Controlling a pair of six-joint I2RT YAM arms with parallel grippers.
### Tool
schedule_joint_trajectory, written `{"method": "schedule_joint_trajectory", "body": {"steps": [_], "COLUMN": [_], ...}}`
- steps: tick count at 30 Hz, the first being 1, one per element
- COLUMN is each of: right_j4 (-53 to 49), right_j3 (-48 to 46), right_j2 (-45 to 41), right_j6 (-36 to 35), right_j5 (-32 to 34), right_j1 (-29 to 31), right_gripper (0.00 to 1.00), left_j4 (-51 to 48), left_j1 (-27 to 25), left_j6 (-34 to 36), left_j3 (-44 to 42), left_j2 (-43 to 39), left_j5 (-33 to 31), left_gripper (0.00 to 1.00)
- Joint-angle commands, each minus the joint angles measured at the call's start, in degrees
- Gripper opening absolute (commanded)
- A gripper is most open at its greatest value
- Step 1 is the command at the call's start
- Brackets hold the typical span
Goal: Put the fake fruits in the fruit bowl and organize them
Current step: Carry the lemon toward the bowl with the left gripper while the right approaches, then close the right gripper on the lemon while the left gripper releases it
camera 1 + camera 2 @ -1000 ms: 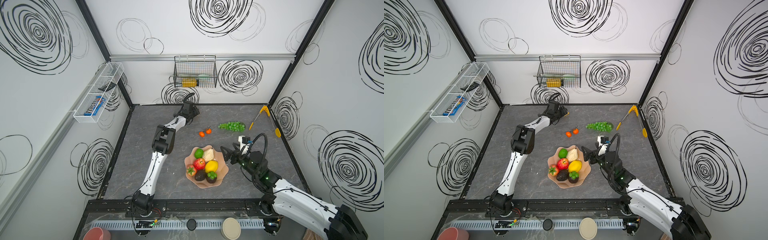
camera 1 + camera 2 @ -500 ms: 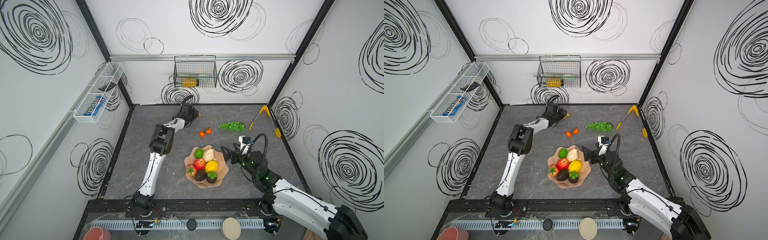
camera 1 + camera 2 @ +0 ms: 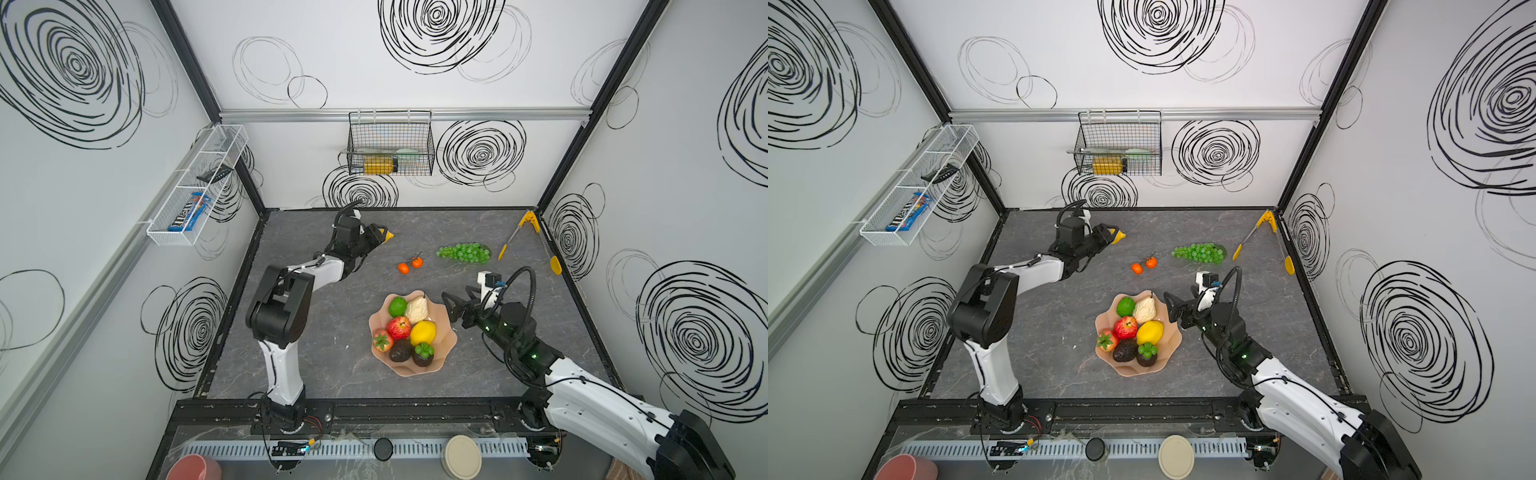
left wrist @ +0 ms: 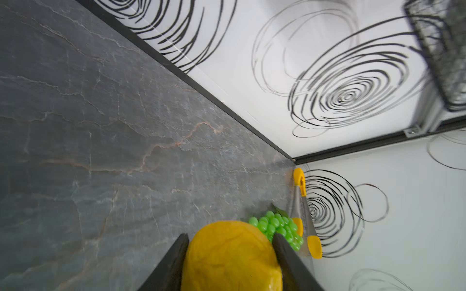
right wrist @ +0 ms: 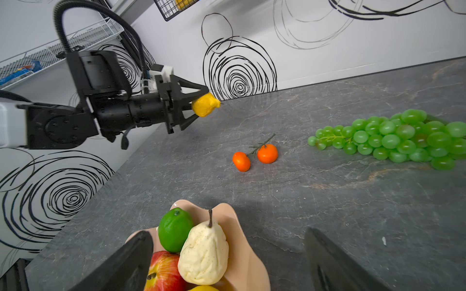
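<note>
The fruit bowl, peach-pink with a wavy rim, sits mid-table and holds a lime, pear, apple, lemon and several darker fruits. My left gripper is shut on a yellow lemon and holds it above the table near the back wall. Two small oranges and a green grape bunch lie behind the bowl. My right gripper hangs open and empty over the bowl's right rim.
Yellow-tipped tongs lie in the back right corner. A wire basket hangs on the back wall and a white wire shelf on the left wall. A cream disc and a coral bowl sit off the front edge.
My left gripper has closed a little on the lemon and carried it slightly forward and right from the back wall. The right arm has not moved.
</note>
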Motion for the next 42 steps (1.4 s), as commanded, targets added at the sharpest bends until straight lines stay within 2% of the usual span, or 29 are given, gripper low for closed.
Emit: {"method": "schedule_joint_trajectory", "body": {"steps": [1,8,12,15,19,26,31,36,42], "right_j4": [3.9,5.8,8.5,9.6,10.9,17.8,19.8,22.2,22.0], "right_j3": [0.5,5.4,6.9,8.5,10.7,12.6,14.8,15.7,17.5], "right_j2": [1.6,8.7,12.5,15.1,19.5,25.0,29.6,32.5,34.9], "right_j6": [-0.2,-2.5,-6.9,-11.2,-17.5,-19.7,-23.3,-24.8,-26.8], "right_j5": [-3.6,-13.1,-17.6,-18.0,-15.3,-18.0,-22.6,-25.1,-24.4], "right_j1": [-0.2,1.0,2.8,6.3,12.0,13.6,13.7,14.4,15.8], "right_gripper": [0.97,0.97,0.97,0.97,0.97,0.97,1.0,0.97,0.92], "left_j4": [5.6,2.0,1.3,0.0,-0.5,4.5,7.0,9.5,10.5], "left_j1": [-0.4,-4.3,-5.5,-6.6,-7.6,-9.0,-11.6,-13.0,-14.3], "left_j6": [0.7,2.3,2.1,2.4,0.7,-5.7,-10.1,-12.6,-13.3], "left_j3": [-7.9,-23.7,-29.9,-33.0,-36.6,-43.0,-46.5,-48.4,-49.4], "left_j2": [-8.9,-27.5,-35.8,-41.1,-46.8,-50.3,-53.0,-54.8,-54.8], "left_j5": [2.3,2.5,4.5,5.4,5.8,9.6,9.6,8.8,8.7], "left_gripper": [0.47,0.48,0.48,0.49,0.5,0.5,0.5,0.51,0.51]}}
